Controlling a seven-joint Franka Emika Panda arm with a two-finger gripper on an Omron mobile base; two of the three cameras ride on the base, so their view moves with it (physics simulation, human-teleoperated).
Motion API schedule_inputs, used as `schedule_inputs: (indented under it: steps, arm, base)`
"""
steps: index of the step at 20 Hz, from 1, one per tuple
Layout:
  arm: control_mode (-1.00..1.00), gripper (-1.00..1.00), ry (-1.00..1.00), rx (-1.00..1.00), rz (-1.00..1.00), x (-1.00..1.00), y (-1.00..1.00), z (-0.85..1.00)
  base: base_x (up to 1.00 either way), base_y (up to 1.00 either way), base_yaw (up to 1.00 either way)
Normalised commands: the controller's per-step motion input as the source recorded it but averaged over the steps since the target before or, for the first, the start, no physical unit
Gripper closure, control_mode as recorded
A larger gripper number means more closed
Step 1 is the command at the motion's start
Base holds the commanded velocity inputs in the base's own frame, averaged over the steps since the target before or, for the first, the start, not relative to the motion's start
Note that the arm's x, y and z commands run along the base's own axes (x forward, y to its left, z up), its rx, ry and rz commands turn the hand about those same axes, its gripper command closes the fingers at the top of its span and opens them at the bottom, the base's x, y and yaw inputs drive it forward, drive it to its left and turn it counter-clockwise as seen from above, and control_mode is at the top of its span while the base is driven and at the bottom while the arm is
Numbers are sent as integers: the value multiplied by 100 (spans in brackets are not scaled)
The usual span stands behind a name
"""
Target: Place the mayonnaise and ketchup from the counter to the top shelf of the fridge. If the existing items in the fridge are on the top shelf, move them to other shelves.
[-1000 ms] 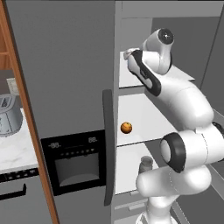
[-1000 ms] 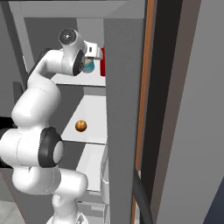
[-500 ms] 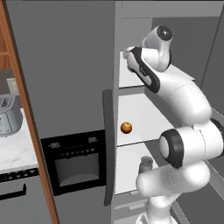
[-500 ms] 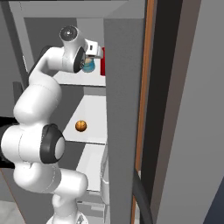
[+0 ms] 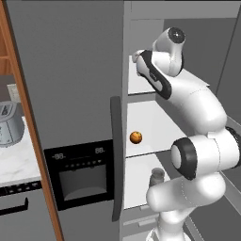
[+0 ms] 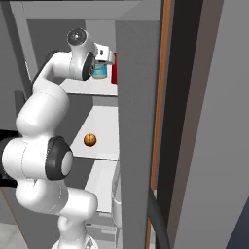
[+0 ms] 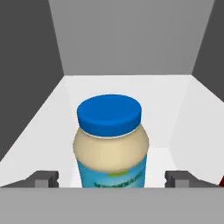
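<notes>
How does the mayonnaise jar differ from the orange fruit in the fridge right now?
The mayonnaise jar stands upright on the top shelf, between the open fingers of the hand; the orange fruit lies one shelf lower, away from the hand. The mayonnaise jar is creamy with a blue lid; the orange fruit is a plain orange ball. Both sit on white fridge shelves.

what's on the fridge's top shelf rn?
The mayonnaise stands upright on the top shelf, between the open gripper fingers. The ketchup is beside it, mostly hidden by the fridge wall.

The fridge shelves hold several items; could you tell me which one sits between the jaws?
The mayonnaise, the blue-lidded jar on the top shelf; the orange fruit and grey jar sit lower.
</notes>
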Motion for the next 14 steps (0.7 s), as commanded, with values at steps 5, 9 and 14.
schedule_inputs:
  steps: [5, 9, 14]
  arm:
    - [-100, -100, -3, 0, 0, 0, 0, 0]
    - [-100, -100, -9, 0, 0, 0, 0, 0]
    - [-100, -100, -19, -1, 0, -35, 2, 5]
  base:
    - [0, 0, 0]
    - [0, 0, 0]
    - [0, 0, 0]
